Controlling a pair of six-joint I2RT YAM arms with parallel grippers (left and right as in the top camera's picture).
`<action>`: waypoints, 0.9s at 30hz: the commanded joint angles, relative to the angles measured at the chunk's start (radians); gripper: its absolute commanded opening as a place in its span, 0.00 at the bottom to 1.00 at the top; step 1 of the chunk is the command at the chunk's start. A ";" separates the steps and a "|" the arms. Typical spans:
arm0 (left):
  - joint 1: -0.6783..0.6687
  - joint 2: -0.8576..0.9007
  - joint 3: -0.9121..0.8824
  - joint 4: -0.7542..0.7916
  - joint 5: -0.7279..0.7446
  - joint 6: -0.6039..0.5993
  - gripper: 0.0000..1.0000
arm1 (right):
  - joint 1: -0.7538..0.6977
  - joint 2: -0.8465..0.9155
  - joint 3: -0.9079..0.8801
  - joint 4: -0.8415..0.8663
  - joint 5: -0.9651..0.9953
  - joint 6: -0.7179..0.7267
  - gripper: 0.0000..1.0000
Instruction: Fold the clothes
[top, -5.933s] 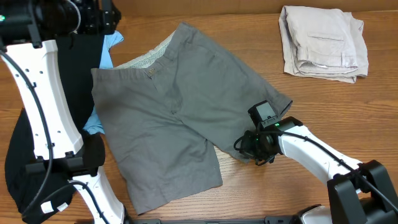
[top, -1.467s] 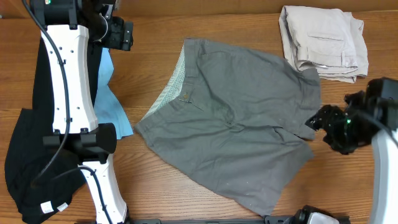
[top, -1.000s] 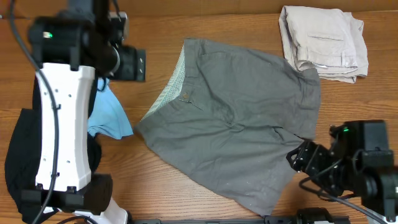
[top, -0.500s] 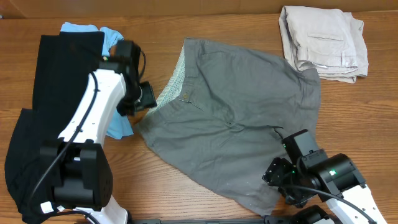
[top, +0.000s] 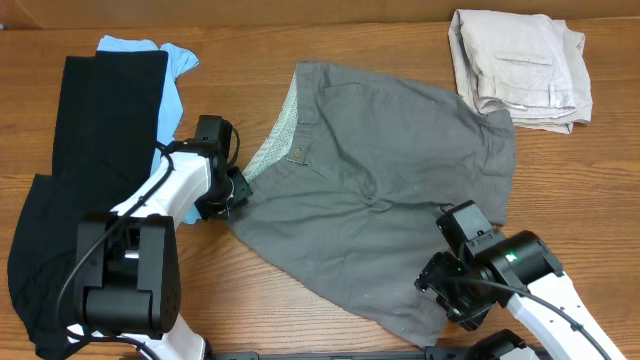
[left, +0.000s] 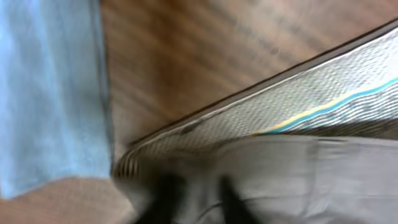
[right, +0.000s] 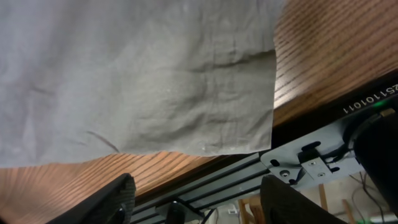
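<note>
The clothes, grey shorts (top: 380, 200), lie spread flat mid-table, with the waistband at the left and pale mesh lining (top: 280, 130) showing. My left gripper (top: 232, 192) sits low at the waistband's near-left corner. In the blurred left wrist view its dark fingers (left: 168, 199) pinch grey cloth (left: 280, 180) beside the mesh lining (left: 298, 106). My left gripper (left: 200, 202) is shut on that fabric. My right gripper (top: 442, 295) hovers at the near leg's hem (right: 205, 124). It stands open (right: 199, 205) over the table's front edge, with nothing between its fingers.
Folded pale beige shorts (top: 518, 68) lie at the back right. A black garment (top: 95, 130) covers the left side, with a light blue cloth (top: 180, 60) under it, seen too at the left wrist (left: 50, 93). A metal rail (right: 311, 162) runs along the front edge.
The left arm swung down from the back left to the waistband corner and its jaws closed on the fabric. The right arm moved from the right side to the near leg hem.
</note>
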 joint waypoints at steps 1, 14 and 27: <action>0.008 -0.001 -0.013 0.023 -0.036 -0.020 0.04 | 0.012 0.026 -0.024 0.011 0.003 0.030 0.65; 0.010 0.000 -0.013 0.086 -0.036 -0.013 0.04 | 0.327 0.117 -0.171 0.211 -0.079 0.275 0.63; 0.011 0.000 -0.013 0.144 -0.036 -0.013 0.04 | 0.424 0.326 -0.250 0.385 -0.011 0.368 0.66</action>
